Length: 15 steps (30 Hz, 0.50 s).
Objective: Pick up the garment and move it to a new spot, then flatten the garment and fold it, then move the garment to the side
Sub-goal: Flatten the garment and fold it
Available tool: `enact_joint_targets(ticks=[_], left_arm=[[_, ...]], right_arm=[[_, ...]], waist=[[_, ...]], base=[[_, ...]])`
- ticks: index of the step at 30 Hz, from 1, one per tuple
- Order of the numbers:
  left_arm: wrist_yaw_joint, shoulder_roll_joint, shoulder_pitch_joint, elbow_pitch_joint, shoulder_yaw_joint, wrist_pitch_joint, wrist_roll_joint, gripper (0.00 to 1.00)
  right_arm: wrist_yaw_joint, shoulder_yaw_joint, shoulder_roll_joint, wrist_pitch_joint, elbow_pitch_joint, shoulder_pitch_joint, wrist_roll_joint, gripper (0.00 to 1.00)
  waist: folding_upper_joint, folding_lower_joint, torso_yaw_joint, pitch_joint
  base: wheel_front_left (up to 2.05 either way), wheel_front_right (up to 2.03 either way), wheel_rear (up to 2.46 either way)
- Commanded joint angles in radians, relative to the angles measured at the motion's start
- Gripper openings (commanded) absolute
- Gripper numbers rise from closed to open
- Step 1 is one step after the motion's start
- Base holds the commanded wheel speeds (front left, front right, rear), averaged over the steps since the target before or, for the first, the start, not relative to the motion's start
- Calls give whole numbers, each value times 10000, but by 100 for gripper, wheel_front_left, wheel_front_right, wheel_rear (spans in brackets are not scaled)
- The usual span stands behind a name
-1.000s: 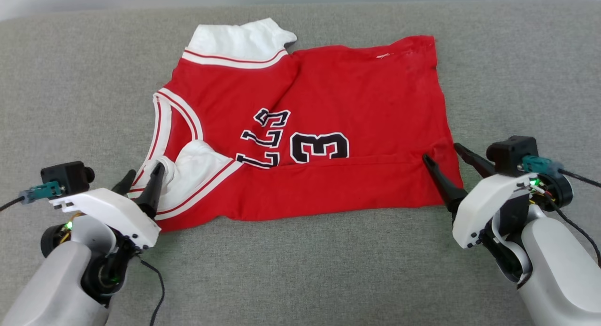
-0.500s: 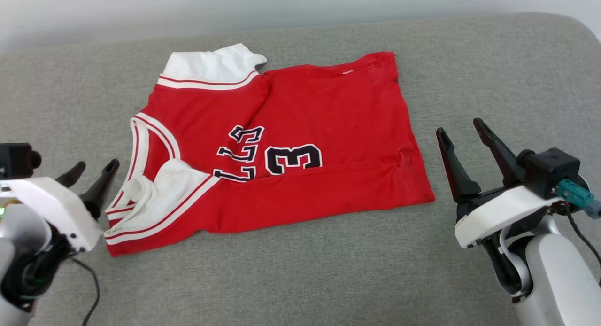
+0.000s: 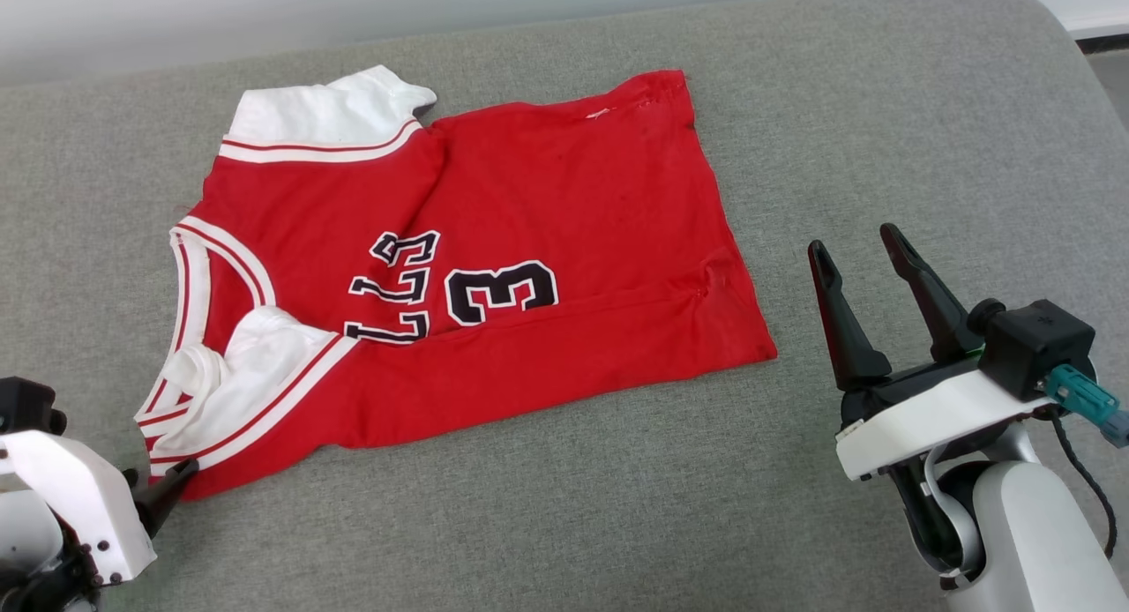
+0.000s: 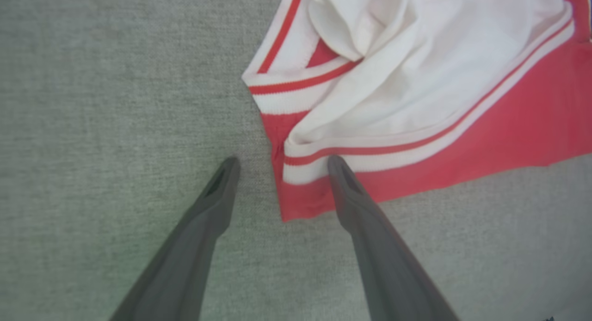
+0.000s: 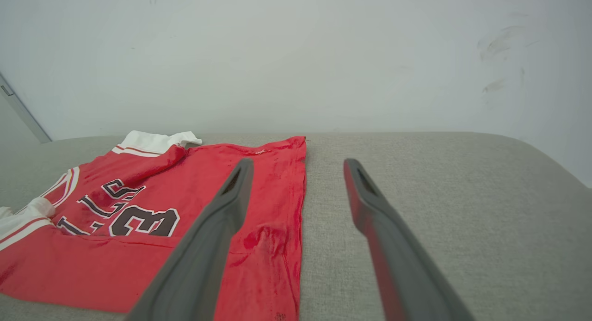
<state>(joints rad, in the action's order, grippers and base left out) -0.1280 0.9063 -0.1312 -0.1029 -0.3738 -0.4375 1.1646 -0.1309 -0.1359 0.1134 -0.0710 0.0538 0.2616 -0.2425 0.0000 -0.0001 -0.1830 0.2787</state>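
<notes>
One wide gray woven surface (image 3: 564,506) across the head view, rounded at its far right corner, backed by a pale wall (image 3: 265,12), with a dark strip of floor (image 3: 1113,56) past that corner. On it, left of centre, the garment (image 3: 547,206), flat, front up, partly folded. Neckline and white sleeves toward the robot's left, hem toward the right. Long axis left to right and slightly skewed, lettering turned sideways. Near long edge doubled over in a red band, near sleeve bunched. Plenty of bare surface to the right of the hem and along the near side, less on the left and beyond the far sleeve. Right gripper (image 3: 851,239) near the hem corner, apart from it, fingers spread wide, holding nothing. Left gripper (image 3: 157,481) low at the near left corner of the cloth, mostly cut off by the frame.

From the left wrist: same gray weave underneath, fingers parted wide and empty. One over bare surface, the other overlapping the red corner with its striped trim; contact impossible to judge. Crumpled white sleeve beyond.

From the right wrist: gray surface running back to the scuffed pale wall, far edge curving down at one side. Open fingers, nothing between them, one over the red cloth in the picture, the other over bare weave. Garment stretched away to the side, hem nearest.
</notes>
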Motion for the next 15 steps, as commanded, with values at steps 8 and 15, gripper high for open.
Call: enact_joint_targets(ticks=[8, 15], left_arm=[[159, -827, -174, -347, -534, -746, 519, 0], [238, -810, -520, -306, -221, 36, 167, 0]], right_arm=[[3, 59, 8, -11, -56, 168, -113, 100], [3, 384, 205, 659, 61, -70, -391, 100]], waist=[[0, 1, -165, 199], [0, 1, -14, 102]], base=[[0, 0, 0], [0, 0, 0]])
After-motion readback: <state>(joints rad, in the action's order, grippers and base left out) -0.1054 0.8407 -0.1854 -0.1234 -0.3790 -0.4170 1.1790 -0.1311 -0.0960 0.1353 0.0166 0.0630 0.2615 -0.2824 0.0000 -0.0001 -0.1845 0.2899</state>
